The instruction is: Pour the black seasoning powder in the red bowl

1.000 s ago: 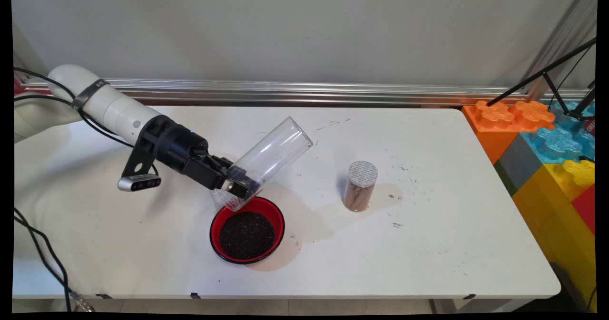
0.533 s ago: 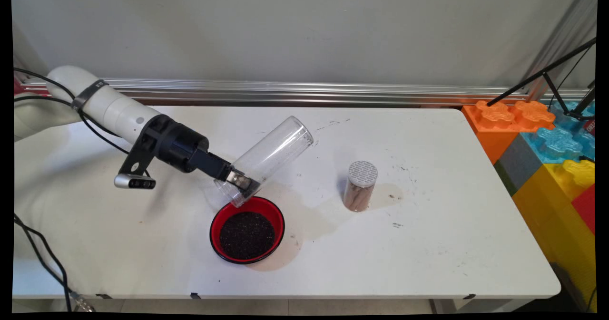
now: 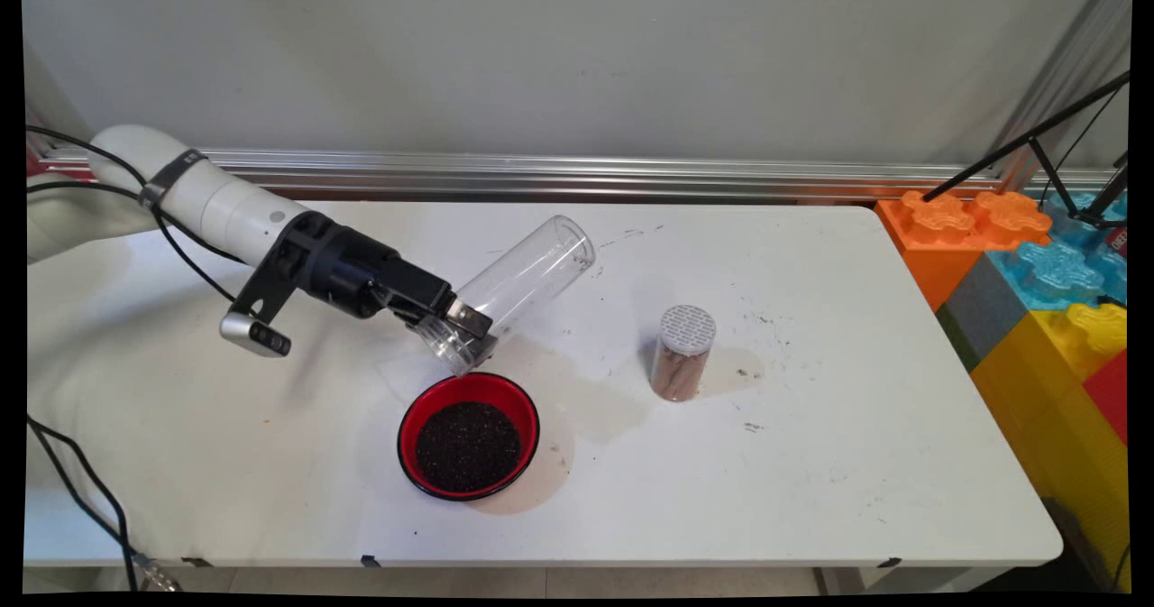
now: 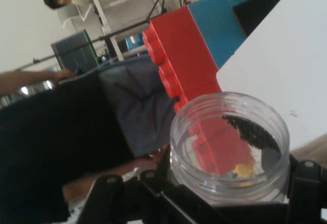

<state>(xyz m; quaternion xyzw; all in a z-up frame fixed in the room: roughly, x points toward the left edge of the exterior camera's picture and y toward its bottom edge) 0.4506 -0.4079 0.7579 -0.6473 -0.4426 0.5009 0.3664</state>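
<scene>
While tilted mouth-down, the clear jar (image 3: 514, 287) has shifted slightly sideways over the last second; its mouth now sits just above the far rim of the red bowl (image 3: 469, 436) of dark grains. Gripper (image 3: 458, 330) clamped on jar near mouth. Few grains cling inside. Lidded shaker (image 3: 683, 352) well beyond.

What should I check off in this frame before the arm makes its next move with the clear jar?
1. Grip: gripper shut on the clear jar near its mouth: ok.
2. Jar mouth over the red bowl: at the bowl's far rim, not clearly over it: cannot tell.
3. Jar emptied: a dark streak of grains clings inside by the mouth in the hand view: not ok.
4. Bowl upright, dark grains inside: ok.
5. Lidded shaker jar upright, apart from the gripper: ok.
</scene>
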